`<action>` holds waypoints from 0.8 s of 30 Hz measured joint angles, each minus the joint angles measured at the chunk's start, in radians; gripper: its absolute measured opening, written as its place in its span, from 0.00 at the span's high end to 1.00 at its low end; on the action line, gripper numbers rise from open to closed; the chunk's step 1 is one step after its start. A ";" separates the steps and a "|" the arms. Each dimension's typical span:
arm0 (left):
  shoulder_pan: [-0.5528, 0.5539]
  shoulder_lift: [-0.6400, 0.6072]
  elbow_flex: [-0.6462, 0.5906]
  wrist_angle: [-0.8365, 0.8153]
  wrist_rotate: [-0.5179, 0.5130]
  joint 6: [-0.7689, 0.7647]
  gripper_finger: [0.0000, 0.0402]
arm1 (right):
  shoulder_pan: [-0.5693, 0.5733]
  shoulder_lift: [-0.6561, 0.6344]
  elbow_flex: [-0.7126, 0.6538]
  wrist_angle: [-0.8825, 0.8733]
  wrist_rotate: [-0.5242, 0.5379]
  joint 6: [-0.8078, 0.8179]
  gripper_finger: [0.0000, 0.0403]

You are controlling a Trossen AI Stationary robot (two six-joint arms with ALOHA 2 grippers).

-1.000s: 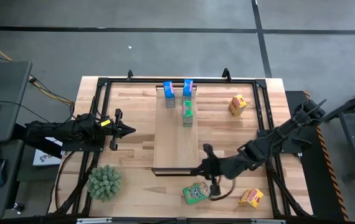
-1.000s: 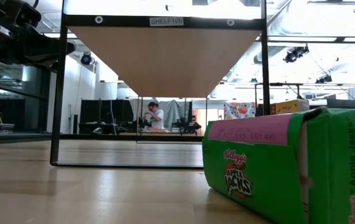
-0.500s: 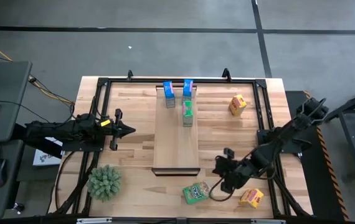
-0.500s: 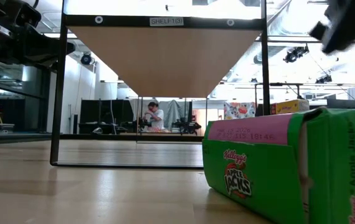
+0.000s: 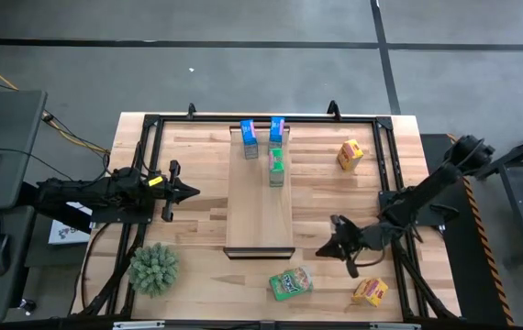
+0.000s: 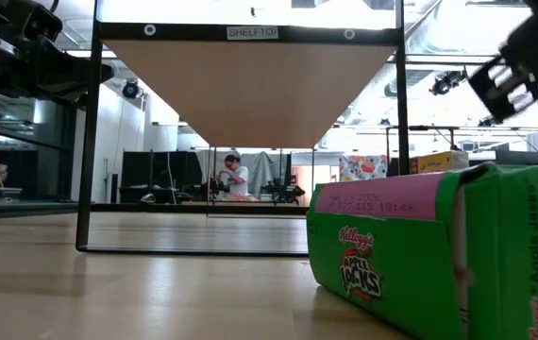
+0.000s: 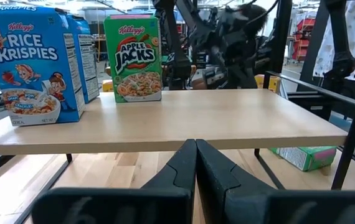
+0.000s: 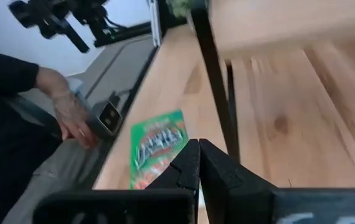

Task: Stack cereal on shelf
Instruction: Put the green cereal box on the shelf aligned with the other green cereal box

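Note:
The shelf point(image 5: 260, 206) is a pale board raised on a black frame. On its far end stand two blue cereal boxes point(image 5: 249, 138) point(image 5: 277, 128) and a green box point(image 5: 277, 167); they also show in the left wrist view as blue point(image 7: 25, 62) and green point(image 7: 132, 59). A second green box point(image 5: 290, 282) lies flat near the table's near edge, large in the low view point(image 6: 439, 255). One yellow box point(image 5: 350, 154) sits far right, another point(image 5: 370, 291) near right. My right gripper point(image 5: 320, 252) hangs shut above the table, up and to the right of the lying green box point(image 8: 156, 149). My left gripper point(image 5: 193, 192) waits shut left of the shelf.
A spiky green plant point(image 5: 154, 268) stands at the near left corner. Black frame rails point(image 5: 385, 174) run round the table's edges, and a shelf leg point(image 8: 215, 81) is close ahead of my right gripper. A person's hand point(image 8: 71, 115) shows beyond the table's near edge.
My right gripper has drawn back from beside the lying green box toward the table's right edge and lowered, coming into the low view's upper right. The green box stays flat where it was. My left arm has kept still.

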State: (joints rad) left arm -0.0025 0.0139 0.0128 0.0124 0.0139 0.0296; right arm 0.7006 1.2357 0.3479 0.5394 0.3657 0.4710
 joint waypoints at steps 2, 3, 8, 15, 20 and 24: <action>0.000 0.000 0.000 0.000 0.000 0.000 0.99 | 0.000 0.014 -0.035 0.030 0.001 0.025 1.00; 0.000 0.000 0.000 0.000 0.000 0.000 0.99 | 0.000 0.024 -0.044 0.035 0.000 0.047 1.00; 0.000 0.000 0.000 0.000 0.000 0.000 0.99 | 0.000 0.116 -0.055 0.047 -0.006 0.079 1.00; 0.000 0.000 0.000 0.001 0.000 0.000 0.99 | 0.026 0.269 0.063 0.139 -0.097 0.010 1.00; 0.000 0.000 0.000 0.000 0.000 0.000 0.99 | 0.083 0.337 0.154 0.115 -0.088 -0.087 1.00; 0.000 0.000 0.000 0.000 0.000 0.000 0.99 | 0.108 0.389 0.167 0.086 0.004 -0.075 1.00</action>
State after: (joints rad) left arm -0.0025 0.0138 0.0128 0.0124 0.0139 0.0296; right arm 0.8090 1.6251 0.5148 0.6255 0.3699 0.3958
